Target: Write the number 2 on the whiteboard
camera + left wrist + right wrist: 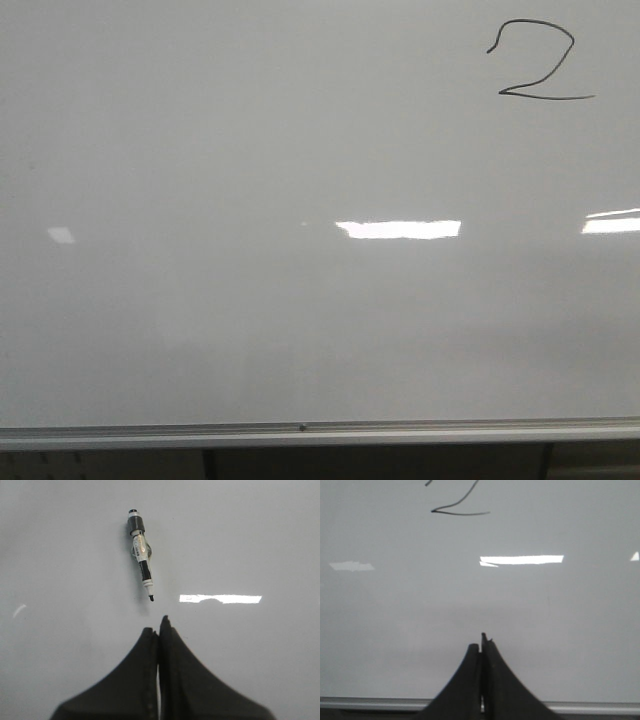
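A thin black hand-drawn number 2 sits up in the far right corner of the big shiny pale grey whiteboard, which lies flat with its silver metal rail along the near edge. The 2 looks whole, with a round top and a long flat line at the bottom, so the writing job seems done. In the right wrist view the round top of the 2 is cut off. The small black and white marker pen lies flat on the board with its cap off and its dark tip showing, probably put down because it is not needed any more. The left black tool is pinched closed with nothing in it, and it hangs just near the pen tip but does not touch it. The right black tool is pinched closed too and has nothing in it; it hangs over the bare board near the rail, well apart from the 2, so it will not smudge the ink
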### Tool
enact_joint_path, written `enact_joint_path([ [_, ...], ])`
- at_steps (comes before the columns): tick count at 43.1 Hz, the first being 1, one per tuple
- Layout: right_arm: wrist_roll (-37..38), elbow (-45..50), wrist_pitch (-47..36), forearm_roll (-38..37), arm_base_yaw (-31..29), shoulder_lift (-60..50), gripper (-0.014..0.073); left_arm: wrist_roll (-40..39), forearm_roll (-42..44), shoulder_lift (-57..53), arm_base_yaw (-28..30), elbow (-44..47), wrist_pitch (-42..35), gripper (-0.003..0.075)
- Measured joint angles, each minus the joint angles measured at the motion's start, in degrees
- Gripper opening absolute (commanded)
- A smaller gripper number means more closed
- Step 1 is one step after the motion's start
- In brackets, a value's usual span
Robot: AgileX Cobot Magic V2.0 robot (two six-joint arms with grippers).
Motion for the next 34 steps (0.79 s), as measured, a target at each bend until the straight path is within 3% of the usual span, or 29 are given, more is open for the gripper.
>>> enact_joint_path([
  [34,3.7,1.2,-1.1,-3.4,0.0,0.0,-0.0095,0.0,0.0,0.0,0.0,0.0,0.0,-0.002],
])
